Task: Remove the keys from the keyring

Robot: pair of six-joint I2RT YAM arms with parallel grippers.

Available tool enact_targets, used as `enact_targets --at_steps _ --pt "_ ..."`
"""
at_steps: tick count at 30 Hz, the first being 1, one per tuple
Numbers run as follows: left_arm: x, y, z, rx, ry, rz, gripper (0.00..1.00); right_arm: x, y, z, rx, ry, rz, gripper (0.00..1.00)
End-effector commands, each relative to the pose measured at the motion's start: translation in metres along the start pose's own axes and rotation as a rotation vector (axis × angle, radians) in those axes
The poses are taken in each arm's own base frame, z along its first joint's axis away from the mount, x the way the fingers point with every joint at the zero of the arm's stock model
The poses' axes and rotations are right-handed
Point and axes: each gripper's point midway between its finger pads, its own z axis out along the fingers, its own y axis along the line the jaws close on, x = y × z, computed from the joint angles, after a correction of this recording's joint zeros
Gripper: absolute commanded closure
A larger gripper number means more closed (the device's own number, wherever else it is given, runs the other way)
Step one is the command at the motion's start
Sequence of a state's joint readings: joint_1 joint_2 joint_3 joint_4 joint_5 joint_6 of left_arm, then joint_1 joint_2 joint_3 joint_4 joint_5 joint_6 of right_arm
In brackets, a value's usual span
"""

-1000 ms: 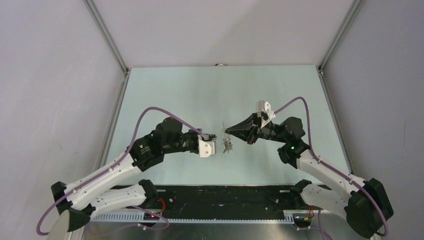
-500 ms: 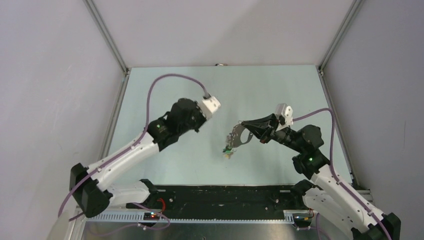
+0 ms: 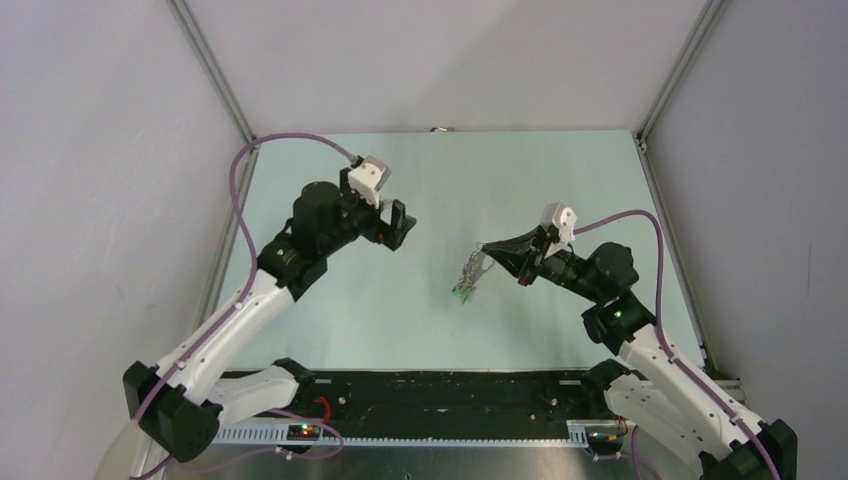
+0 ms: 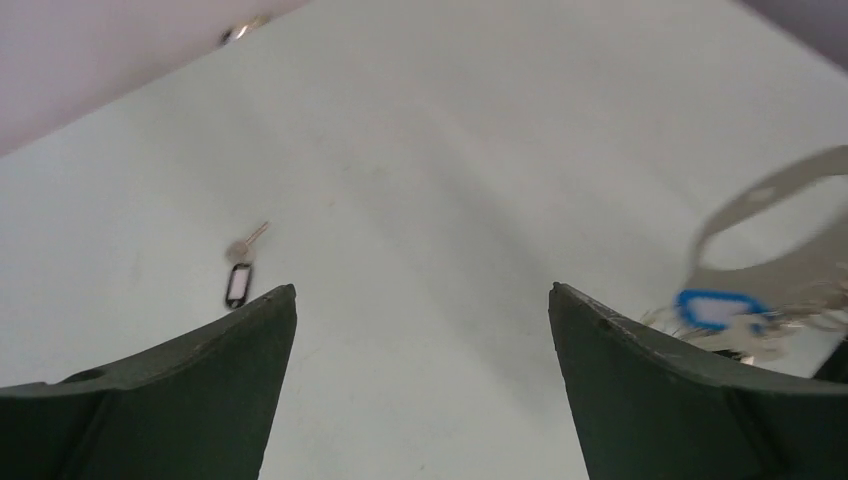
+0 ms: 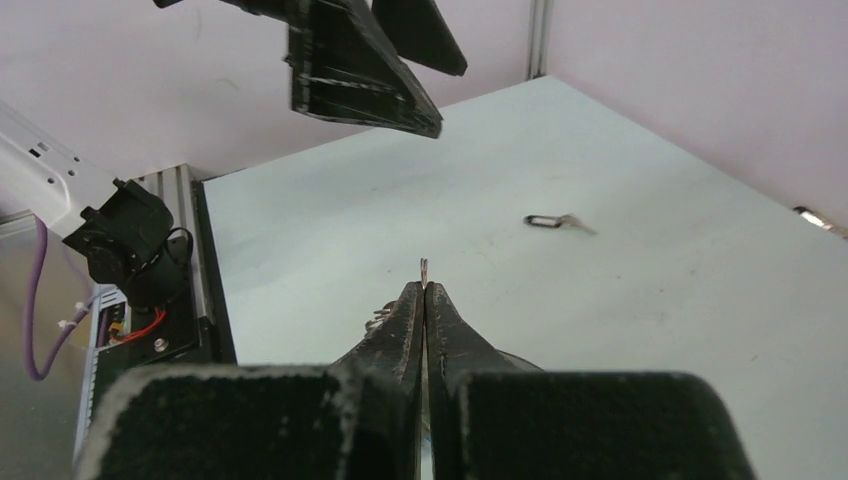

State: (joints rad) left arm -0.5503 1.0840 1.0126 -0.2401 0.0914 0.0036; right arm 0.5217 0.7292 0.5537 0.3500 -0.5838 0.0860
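Observation:
My right gripper [image 3: 483, 249] is shut on the edge of the grey keyring [image 3: 473, 263], which it holds above the table. Several keys [image 3: 466, 281] hang from the ring, one with a green tag [image 3: 459, 292]. In the left wrist view the keyring [image 4: 775, 225] is blurred at the right, with a blue tag [image 4: 712, 308] on it. One key with a black tag [image 4: 238, 281] lies loose on the table, also seen in the right wrist view as the black-tagged key [image 5: 549, 220]. My left gripper [image 3: 397, 226] is open and empty, raised to the left of the ring. The ring and its keys show past my right gripper [image 5: 425, 286].
The pale green table [image 3: 400, 320] is walled at the left, back and right. A black rail [image 3: 450, 392] runs along its near edge between the arm bases. A small metal fitting [image 3: 440, 129] sits at the middle of the back edge.
My left gripper has opened and swung up and back to the left, away from the ring. The right gripper stayed shut on the keyring, which shifted right and turned.

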Motion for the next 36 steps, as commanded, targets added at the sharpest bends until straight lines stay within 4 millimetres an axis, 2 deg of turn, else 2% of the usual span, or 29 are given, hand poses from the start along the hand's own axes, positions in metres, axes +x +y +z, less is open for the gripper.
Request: enact_targets --at_steps 1,5,8,14,21,33,36 --pt "-0.035 -0.057 -0.022 0.306 -0.202 0.094 0.01 -0.029 0.002 0.006 -0.028 -0.081 -0.015 1.00" --pt "-0.035 -0.098 -0.046 0.516 -0.305 0.287 0.04 -0.035 0.004 0.009 -0.051 -0.089 -0.010 1.00" --pt "-0.025 -0.123 -0.058 0.627 -0.331 0.369 0.05 -0.039 0.005 0.013 -0.064 -0.088 -0.006 1.00" --pt "-0.017 -0.149 -0.066 0.729 -0.339 0.403 0.11 -0.047 0.010 0.017 -0.103 -0.109 0.002 1.00" --pt "-0.009 -0.163 -0.059 0.740 -0.305 0.398 0.15 -0.053 0.022 0.019 -0.171 -0.126 -0.002 1.00" --pt "-0.011 -0.165 -0.046 0.732 -0.250 0.311 0.19 -0.053 0.050 0.034 -0.279 -0.133 -0.038 1.00" --pt "-0.012 -0.163 -0.042 0.712 -0.240 0.294 0.27 -0.053 0.060 0.038 -0.318 -0.132 -0.050 1.00"
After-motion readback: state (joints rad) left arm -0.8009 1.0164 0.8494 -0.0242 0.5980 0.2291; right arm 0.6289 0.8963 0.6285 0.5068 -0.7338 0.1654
